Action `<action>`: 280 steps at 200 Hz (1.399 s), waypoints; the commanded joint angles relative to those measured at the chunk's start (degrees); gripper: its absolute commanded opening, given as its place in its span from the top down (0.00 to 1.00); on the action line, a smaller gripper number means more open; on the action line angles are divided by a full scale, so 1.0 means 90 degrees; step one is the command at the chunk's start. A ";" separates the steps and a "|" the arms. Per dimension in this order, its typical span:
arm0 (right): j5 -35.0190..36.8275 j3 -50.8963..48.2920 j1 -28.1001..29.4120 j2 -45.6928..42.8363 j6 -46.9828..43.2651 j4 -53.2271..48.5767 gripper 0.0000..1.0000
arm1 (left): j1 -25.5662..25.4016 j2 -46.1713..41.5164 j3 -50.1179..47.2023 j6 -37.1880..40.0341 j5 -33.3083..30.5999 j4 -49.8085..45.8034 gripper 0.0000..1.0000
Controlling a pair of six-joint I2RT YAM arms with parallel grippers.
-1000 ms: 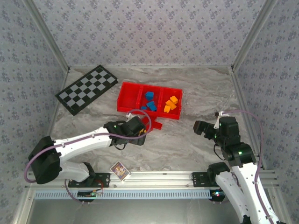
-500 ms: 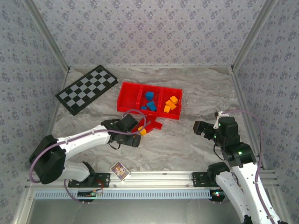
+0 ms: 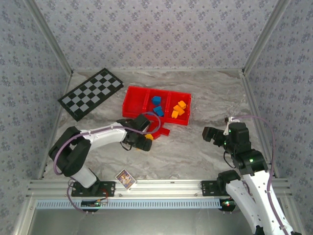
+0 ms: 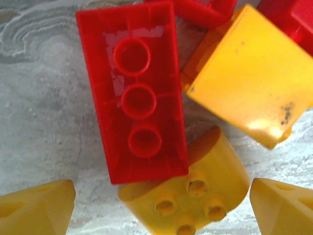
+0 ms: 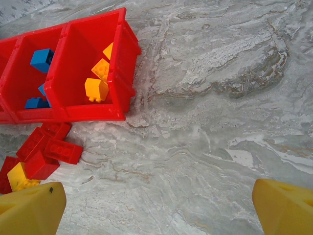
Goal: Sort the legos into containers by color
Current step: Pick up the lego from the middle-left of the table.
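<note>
In the tray [image 3: 136,103] — blue legos [image 3: 156,105] middle, yellow legos [image 3: 179,108] right; left end effector [image 4: 160,205] and right end effector [image 5: 156,208] splayed.

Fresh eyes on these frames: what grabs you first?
The bright red tray sits mid-table, with blue bricks in its middle compartment and orange bricks in the right one. Just in front of it, the left gripper hangs open over a loose pile of red and yellow bricks. A checkered board lies at the far left.
</note>
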 commanded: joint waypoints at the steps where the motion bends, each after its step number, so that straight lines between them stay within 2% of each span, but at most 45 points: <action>1: 0.0146 0.0039 0.0044 -0.0019 0.0013 -0.0064 0.00 | 0.0062 0.0250 0.0282 0.0317 0.0276 0.0053 0.10; 52: 0.0165 0.0044 0.0050 -0.0020 -0.0003 -0.0074 0.00 | 0.0072 0.0690 0.0515 0.0439 0.0648 -0.0077 0.17; 117: 0.0168 0.0020 0.0036 -0.0010 0.0000 -0.0039 0.00 | -0.0021 0.0459 0.0259 0.0294 0.0981 -0.0121 0.22; 252: 0.0166 0.0020 0.0038 -0.0010 0.0010 -0.0025 0.00 | -0.0881 -0.0045 -0.0178 -0.0579 0.0838 -0.0441 0.23; 280: 0.0165 0.0018 0.0035 -0.0013 0.0020 -0.0025 0.00 | -0.0981 -0.0008 -0.0179 -0.0749 0.0683 -0.0400 0.26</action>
